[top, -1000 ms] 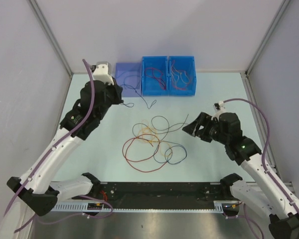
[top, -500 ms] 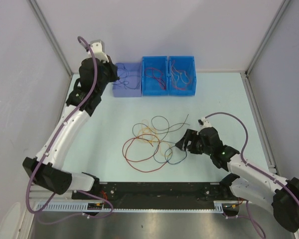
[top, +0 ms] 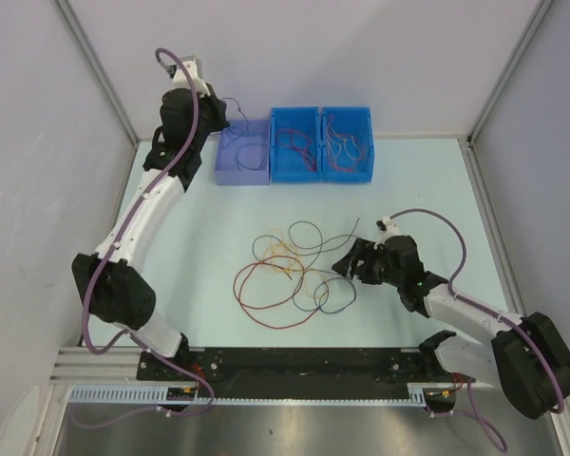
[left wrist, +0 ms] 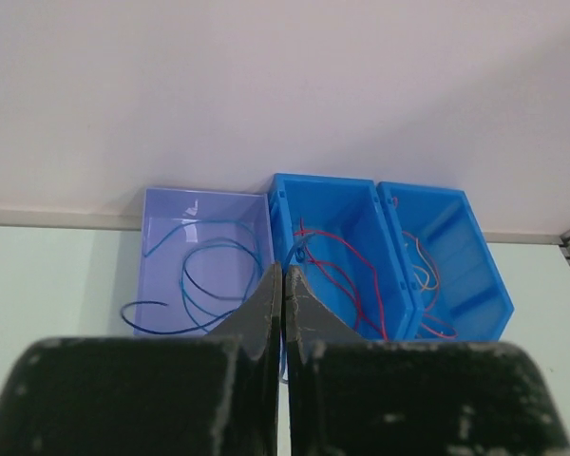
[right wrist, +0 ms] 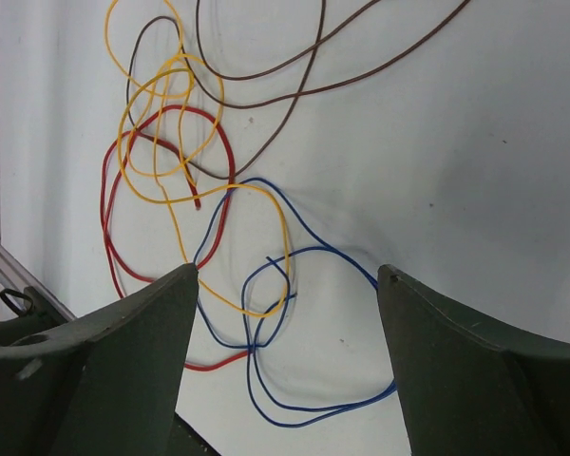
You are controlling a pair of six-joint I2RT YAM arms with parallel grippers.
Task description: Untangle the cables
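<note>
The tangled cables (top: 285, 271) lie mid-table: red (right wrist: 223, 152), yellow (right wrist: 285, 237), brown (right wrist: 294, 104) and blue (right wrist: 313, 408) loops crossing each other. My right gripper (top: 345, 267) hangs open at the tangle's right edge. In the right wrist view this gripper (right wrist: 287, 271) has the blue loops between its spread fingers, touching none. My left gripper (top: 218, 112) is raised at the back left over the lilac bin (top: 225, 177). In its own view this gripper (left wrist: 283, 271) is shut on a thin blue cable (left wrist: 201, 251) that trails down into that bin.
Two blue bins (top: 294, 177) (top: 347, 177) stand right of the lilac bin against the back wall, each holding red and orange strands. Grey walls close the table at back and sides. The arm bases and a black rail (top: 294, 361) line the near edge.
The left arm has moved further back, still raised, carrying the blue cable over the lilac bin. The right arm has dropped forward and left to the tangle's edge, still open.
</note>
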